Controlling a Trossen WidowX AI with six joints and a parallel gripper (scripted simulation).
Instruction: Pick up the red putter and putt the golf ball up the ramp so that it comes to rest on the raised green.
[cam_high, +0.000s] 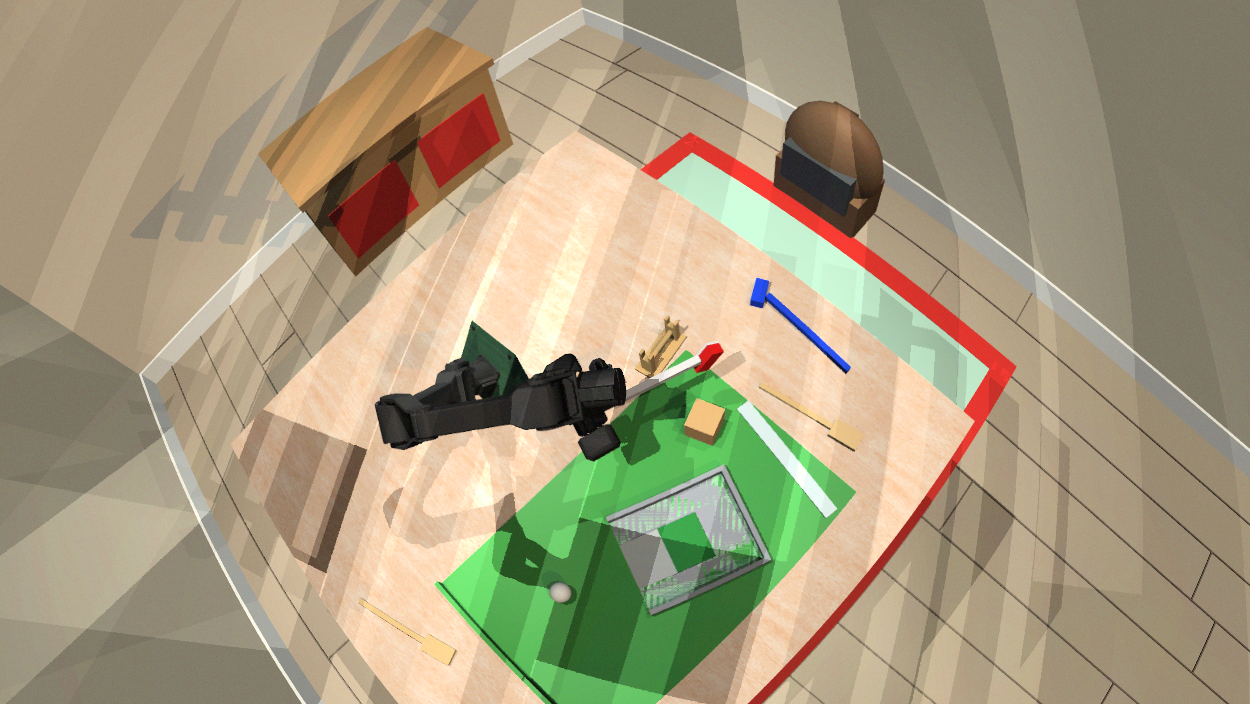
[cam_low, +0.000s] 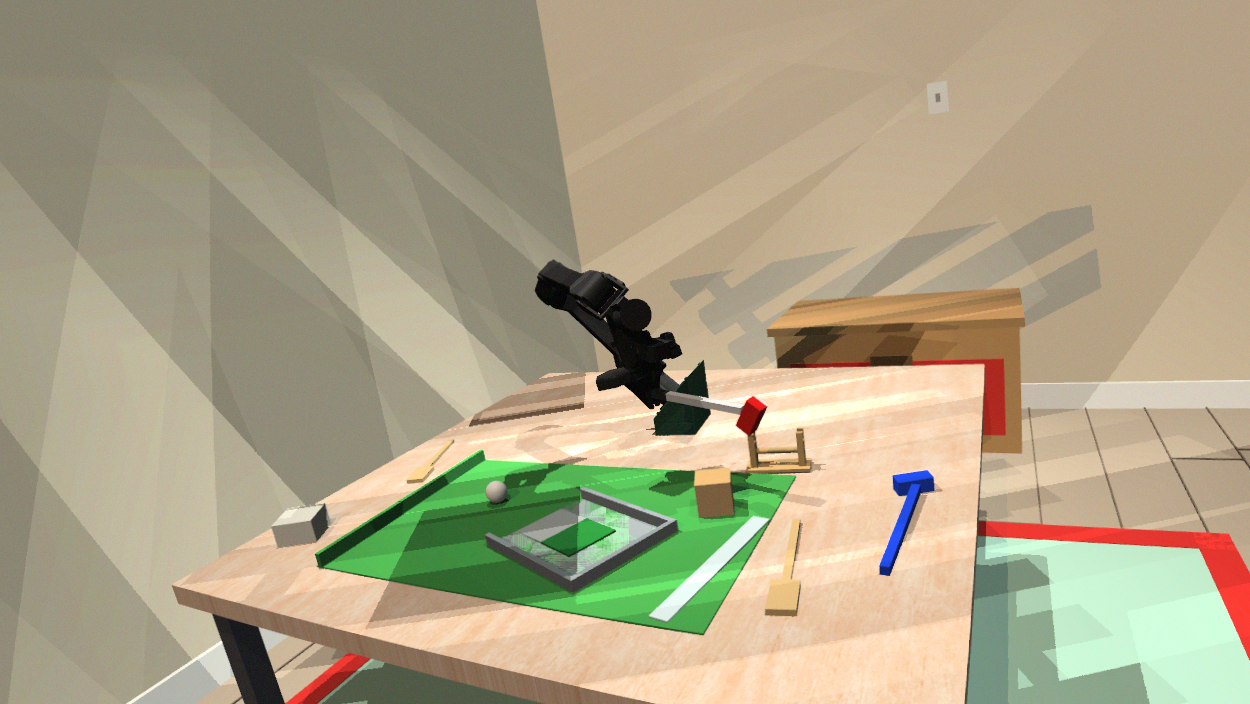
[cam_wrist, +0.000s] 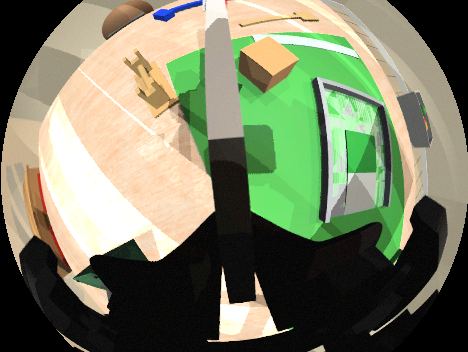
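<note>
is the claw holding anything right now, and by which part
Yes: the claw is shut on the red putter, gripping the dark handle end of its shaft, opposite the red head. The putter is lifted clear of its wooden stand.

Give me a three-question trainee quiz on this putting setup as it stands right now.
1. True or false: the red putter rests on the wooden stand.
2. What is the gripper shut on?
3. The golf ball lies: A) on the green mat, B) on the raised green, C) beside the blue putter.

Key: 1 false, it is lifted clear; 2 the red putter's shaft; 3 A.
</note>
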